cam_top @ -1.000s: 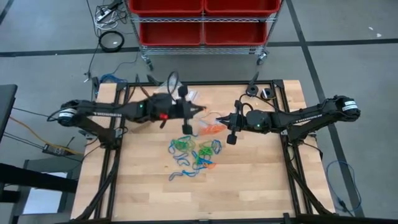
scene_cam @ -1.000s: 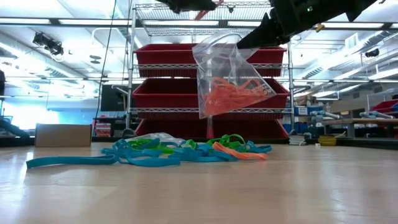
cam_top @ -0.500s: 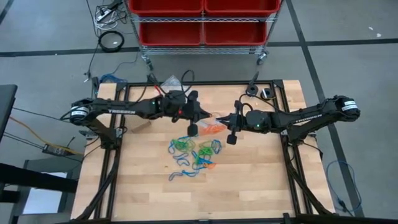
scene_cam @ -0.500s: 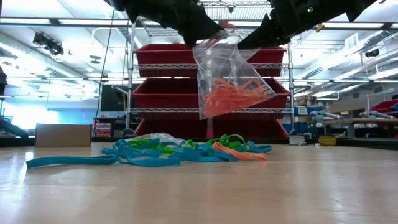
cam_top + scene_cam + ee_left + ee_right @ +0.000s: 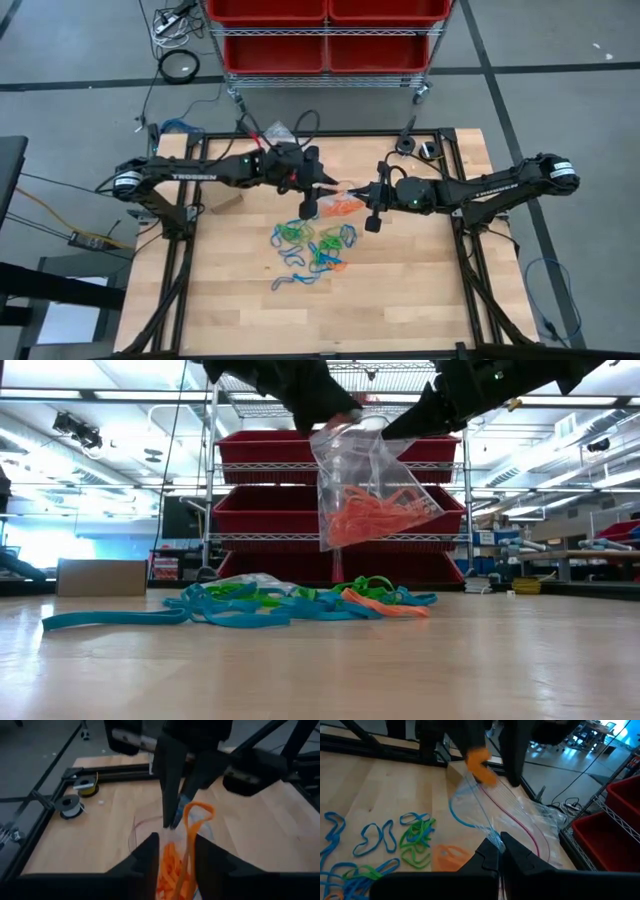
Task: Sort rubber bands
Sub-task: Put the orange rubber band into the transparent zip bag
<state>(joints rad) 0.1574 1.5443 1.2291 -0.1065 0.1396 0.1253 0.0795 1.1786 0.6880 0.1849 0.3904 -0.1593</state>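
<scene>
Both arms' upper parts [image 5: 280,380] beyond the low view's top edge.

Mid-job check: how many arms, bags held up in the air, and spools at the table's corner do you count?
Arms: 2
Bag held up, orange bands inside: 1
Spools: 2
Total: 5

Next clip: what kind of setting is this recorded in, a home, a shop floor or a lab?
Most likely a robotics lab or workshop. A wire rack of red storage bins stands behind the wooden work table, cables trail across the grey concrete floor, and the low view shows further workbenches under ceiling strip lights.
</scene>
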